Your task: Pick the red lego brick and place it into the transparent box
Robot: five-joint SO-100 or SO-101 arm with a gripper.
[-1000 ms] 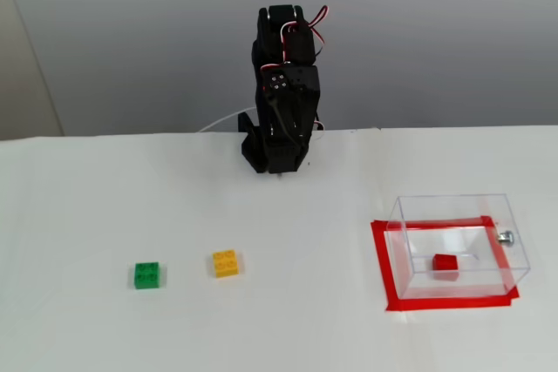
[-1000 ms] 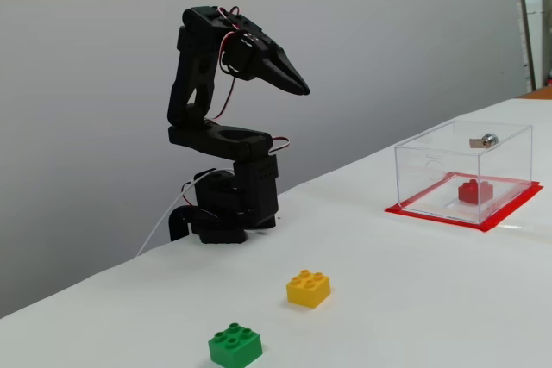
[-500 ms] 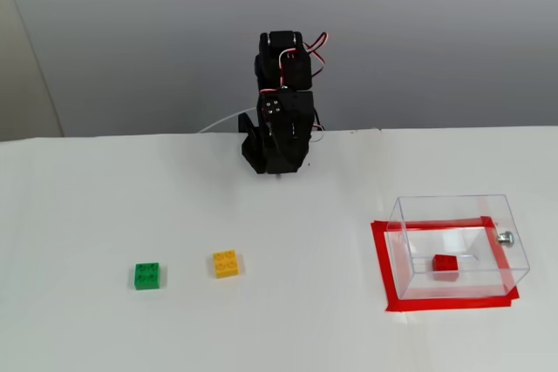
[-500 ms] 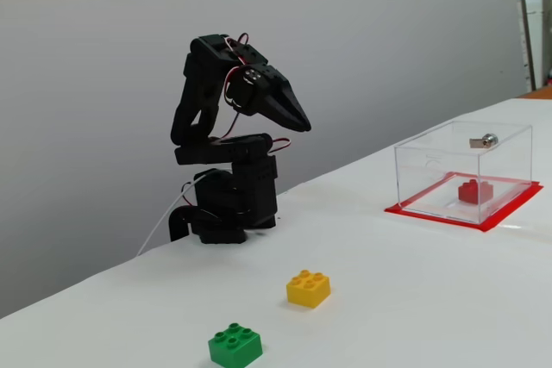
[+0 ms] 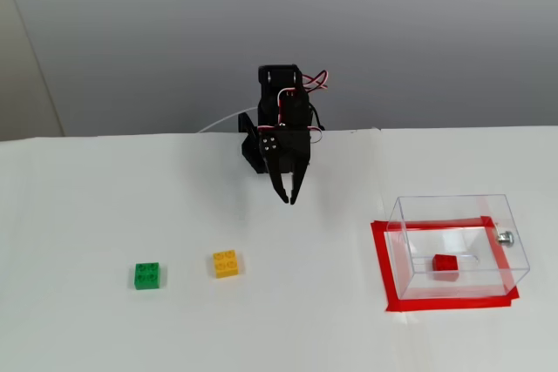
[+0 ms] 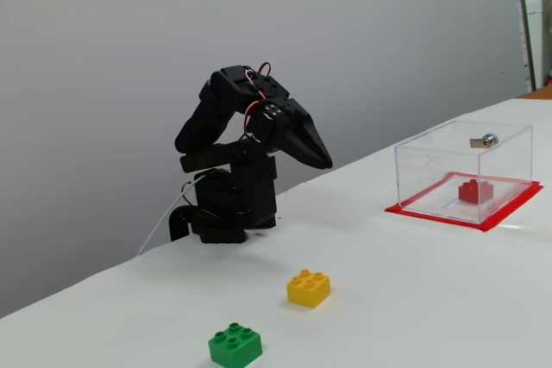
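Green plastic comes first on the left: the green brick lies on the white table, unmoved since a second ago, with bare table all round it. Just to its right, apart from it, sits the yellow brick, also unmoved. Both bricks lie well left of the transparent box.

Further right and toward the wall stands the black arm. A second ago it was folded upright with its tip raised high; now it has bent forward and lower, so the gripper points down toward the table, hanging above it and touching nothing. Its fingers taper together to one point with a narrow gap showing between them above the tips, and they hold nothing. The gripper is well left of the transparent box, with a wide open stretch of table between them.

At the right, the transparent box stands inside a frame of red tape, a small silver knob on its right wall in the higher fixed view. The red lego brick rests on the floor of the transparent box, near its middle, in the same spot as before. The box sits close to the table's right side.
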